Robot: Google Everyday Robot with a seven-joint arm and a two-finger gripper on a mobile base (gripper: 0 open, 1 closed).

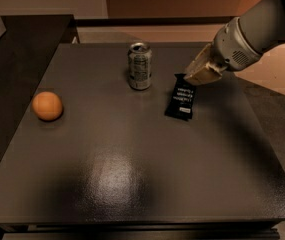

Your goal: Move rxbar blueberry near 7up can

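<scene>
The rxbar blueberry [181, 99] is a dark navy wrapper with white lettering, right of the table's middle. My gripper [194, 78] comes in from the upper right and is shut on the bar's far crimped end; the bar hangs down toward me from it, just above or touching the tabletop. The 7up can [140, 66] stands upright at the back centre of the table, a short way left of the bar, with a gap between them.
A round orange fruit [47, 105] lies at the table's left side. The dark grey table [117, 174] has its front edge near the bottom of the view. A darker counter [17, 49] adjoins on the left.
</scene>
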